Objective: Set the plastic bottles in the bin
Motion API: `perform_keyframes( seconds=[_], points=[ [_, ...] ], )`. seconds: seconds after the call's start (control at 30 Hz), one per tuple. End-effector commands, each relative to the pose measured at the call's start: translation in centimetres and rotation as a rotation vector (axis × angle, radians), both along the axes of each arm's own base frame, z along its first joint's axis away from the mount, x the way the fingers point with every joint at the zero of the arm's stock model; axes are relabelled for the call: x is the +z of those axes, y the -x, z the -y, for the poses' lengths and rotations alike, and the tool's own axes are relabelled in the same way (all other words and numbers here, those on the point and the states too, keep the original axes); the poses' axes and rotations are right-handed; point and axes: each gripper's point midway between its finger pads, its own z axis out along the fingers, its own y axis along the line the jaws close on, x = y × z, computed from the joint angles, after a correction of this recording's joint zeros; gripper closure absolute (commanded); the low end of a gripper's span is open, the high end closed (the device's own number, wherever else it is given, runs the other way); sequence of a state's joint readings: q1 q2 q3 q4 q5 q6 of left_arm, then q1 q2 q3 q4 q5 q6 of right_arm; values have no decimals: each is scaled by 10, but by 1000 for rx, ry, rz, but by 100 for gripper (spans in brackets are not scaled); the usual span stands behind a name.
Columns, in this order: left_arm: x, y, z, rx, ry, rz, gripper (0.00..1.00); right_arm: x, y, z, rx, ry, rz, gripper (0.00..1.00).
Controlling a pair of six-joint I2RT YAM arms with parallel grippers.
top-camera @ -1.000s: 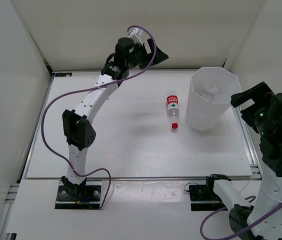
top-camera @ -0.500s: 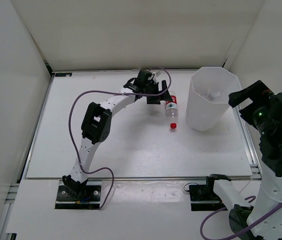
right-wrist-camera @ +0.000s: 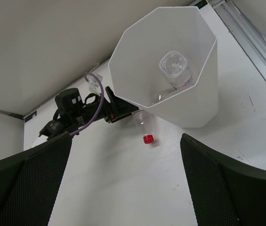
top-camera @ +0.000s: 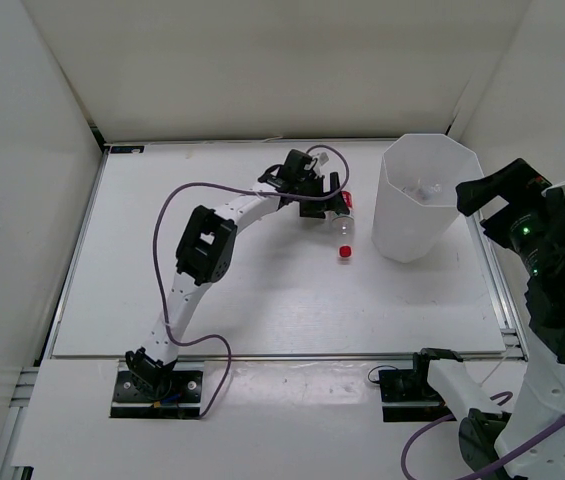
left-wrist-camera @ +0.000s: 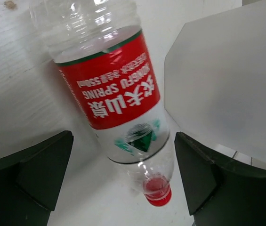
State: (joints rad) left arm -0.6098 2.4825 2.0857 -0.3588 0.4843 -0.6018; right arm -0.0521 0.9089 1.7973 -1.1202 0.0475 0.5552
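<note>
Left wrist view: left gripper (left-wrist-camera: 121,176) is standing with its jaws spread wide and holding nothing, one finger showing on each side of the red-capped bottle (left-wrist-camera: 118,94).
Bottle axis: the bottle is lying flat on the table (top-camera: 162,280) and running lengthwise through the gap, cap pointing toward the near edge, so the jaws are straddling its width.
Contact: neither finger appears to be touching the label.
Bin: the bin (top-camera: 410,235) is standing upright just right of the bottle, with a clear bottle (right-wrist-camera: 175,68) lying inside it.
Right gripper: right gripper (right-wrist-camera: 125,141) is hanging equally wide and empty, high beside the bin and well apart from the red-capped bottle.
Nearer arm: the left one is sitting over the bottle, so closing across its body is probably coming next.
</note>
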Motion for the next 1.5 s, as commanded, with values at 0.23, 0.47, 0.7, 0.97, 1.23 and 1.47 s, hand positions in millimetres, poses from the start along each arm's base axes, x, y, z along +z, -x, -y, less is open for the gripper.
perform_keyframes(
  seconds=[0.23,0.47,0.7,0.97,1.23,1.47],
  points=[
    [-14,8,35,-58,67,-57,0,14,3,0,27,50,22,0],
    [-13,12,23,-60,53,-71,28,-4,1,3,11,52,-32,0],
    [44,-19,-36,12,52,3,41,-15,-18,3,2,26,-30,0],
    [263,-63,-82,148,180,470,40,-30,-34,-3,22,-18,-38,0],
    [402,-13,-6,215,371,840,43,-12,-37,12,-74,-24,-62,0],
    [403,28,61,107,466,899,44,33,-31,0,-10,-40,21,0]
  ],
)
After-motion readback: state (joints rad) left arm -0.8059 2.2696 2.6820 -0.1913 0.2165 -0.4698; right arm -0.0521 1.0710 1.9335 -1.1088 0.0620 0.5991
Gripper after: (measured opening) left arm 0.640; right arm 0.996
